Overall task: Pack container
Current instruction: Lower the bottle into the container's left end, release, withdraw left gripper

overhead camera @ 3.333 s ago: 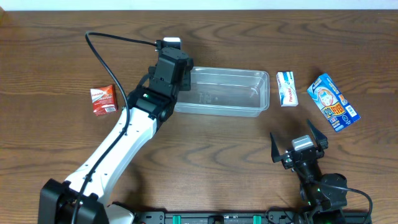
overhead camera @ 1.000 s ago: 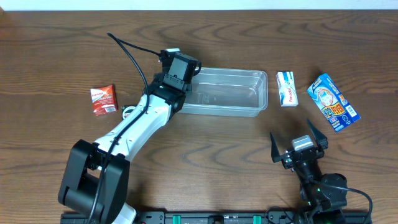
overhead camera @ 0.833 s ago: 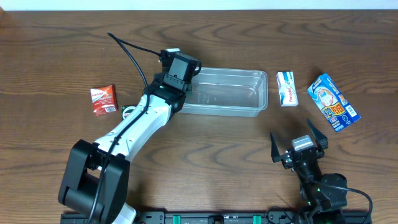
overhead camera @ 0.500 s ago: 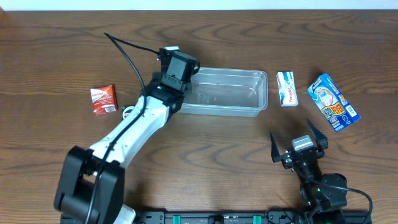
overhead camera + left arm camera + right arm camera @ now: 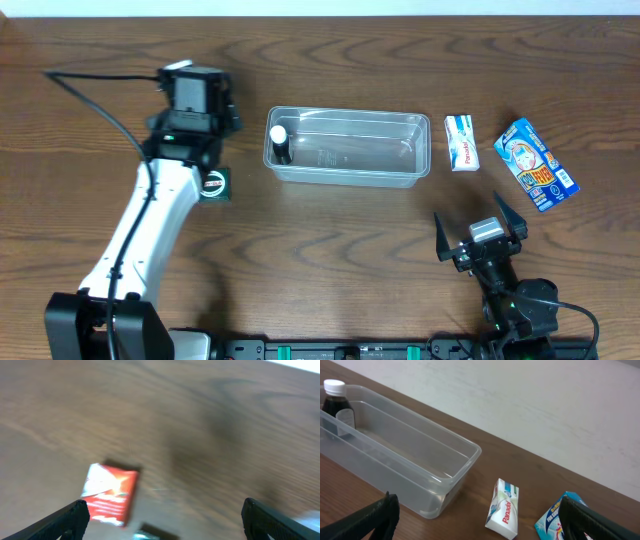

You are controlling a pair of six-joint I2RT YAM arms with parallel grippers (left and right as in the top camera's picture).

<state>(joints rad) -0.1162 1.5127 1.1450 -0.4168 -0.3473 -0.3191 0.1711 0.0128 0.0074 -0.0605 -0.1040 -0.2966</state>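
The wooden desk [image 5: 330, 260] carries both arms. The left arm [image 5: 150, 225] reaches from the near left corner toward the far left. The right arm [image 5: 517, 300] sits folded low at the near edge, right of centre. The container [image 5: 400, 168] lies in the far half of the desk at about mid-width, with its long sides along the far edge, and neither arm touches it. The blue box [image 5: 537, 165] lies tilted toward the far right, and the white box [image 5: 461, 141] lies between it and the container's right end, close to the tub but apart from it. The red box [image 5: 111, 494] lies flat on the wood toward the left side. It shows only in the blurred left wrist view, below the left gripper [image 5: 165, 505], whose fingers are spread wide with nothing between them. The right gripper [image 5: 472, 222] is also spread wide and empty, and it points toward the far edge. A dark bottle [image 5: 281, 145] with a white cap stands upright inside the container at its left end. A small dark item [image 5: 213, 185] with a round pale face lies just beside the left arm; it may be a tin or a cap, but I cannot tell.
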